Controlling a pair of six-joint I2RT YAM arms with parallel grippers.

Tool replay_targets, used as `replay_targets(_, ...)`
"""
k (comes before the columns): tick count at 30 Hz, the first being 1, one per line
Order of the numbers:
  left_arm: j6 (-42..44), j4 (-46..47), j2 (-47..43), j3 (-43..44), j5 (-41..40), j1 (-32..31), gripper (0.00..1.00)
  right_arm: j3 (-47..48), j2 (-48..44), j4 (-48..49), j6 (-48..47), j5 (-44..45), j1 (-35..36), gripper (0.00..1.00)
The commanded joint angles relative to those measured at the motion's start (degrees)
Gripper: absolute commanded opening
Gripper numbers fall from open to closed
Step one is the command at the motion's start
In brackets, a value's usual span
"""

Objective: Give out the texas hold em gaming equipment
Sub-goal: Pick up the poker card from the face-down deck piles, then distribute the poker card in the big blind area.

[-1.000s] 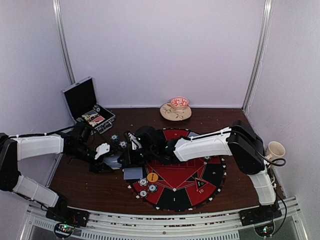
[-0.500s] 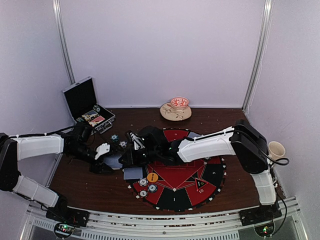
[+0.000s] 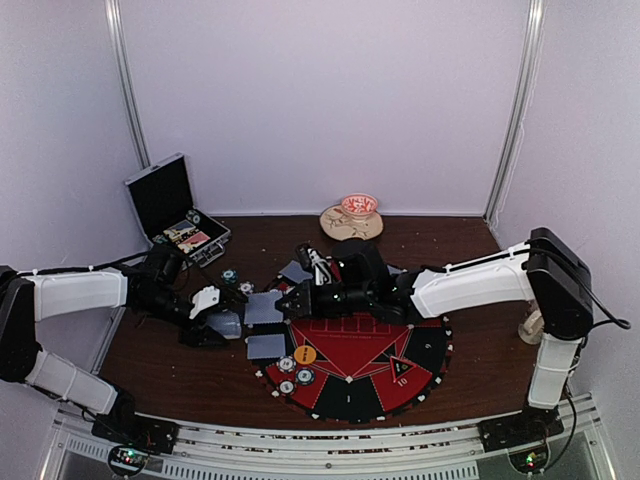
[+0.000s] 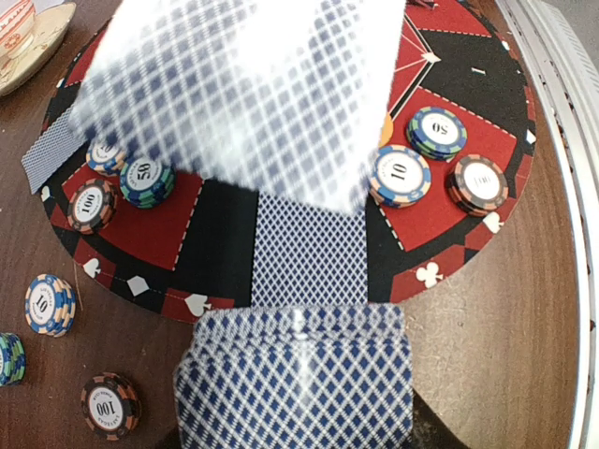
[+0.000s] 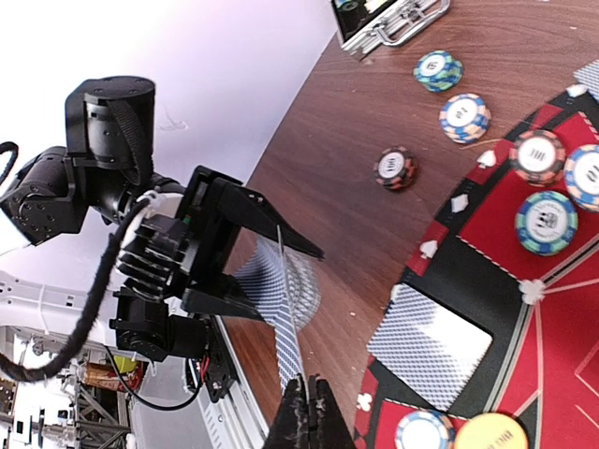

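Note:
My left gripper (image 3: 215,318) is shut on a deck of blue-backed playing cards (image 4: 295,374) at the mat's left edge. Just right of it, my right gripper (image 5: 307,400) is shut on a single card (image 3: 263,307), which is held out with its patterned back up and shows blurred across the top of the left wrist view. One card (image 4: 311,248) lies face down on the round mat (image 3: 420,350) below it, and another card (image 3: 295,270) lies at the far-left rim. Poker chips (image 4: 400,175) and an orange disc (image 3: 305,354) sit on the mat. More chips (image 3: 229,275) rest on the wood.
An open black case (image 3: 175,210) stands at the back left. A saucer with a cup (image 3: 352,220) sits at the back centre. A mug (image 3: 528,326) stands at the right edge behind my right arm. Loose chips (image 4: 49,304) lie between case and mat.
My right gripper closed on the deck's top card and drew back to the right with it. The right arm swung right. The left arm stayed still.

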Motion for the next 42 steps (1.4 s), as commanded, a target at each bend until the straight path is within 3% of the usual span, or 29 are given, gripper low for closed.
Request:
replay_targets(1, 0.52, 1.23, -0.2, 0.15, 0.7, 0.42, 0.52, -3.54, -1.8, 1.9, -0.59, 1.37, -1.44, 0.0)
replay_targets(16, 0.72, 1.23, -0.11, 0.06, 0.79, 0.39, 0.52, 2.98, 11.16, 0.89, -0.37, -2.85, -0.67, 0.0)
replay_targets(37, 0.64, 1.23, -0.09, 0.06, 0.81, 0.34, 0.52, 6.9, 15.63, -2.19, -0.94, -3.84, 0.25, 0.0)
replay_targets(42, 0.64, 1.19, -0.03, 0.15, 0.79, 0.34, 0.52, 7.35, 15.34, -4.0, -1.73, -2.92, 0.36, 0.11)
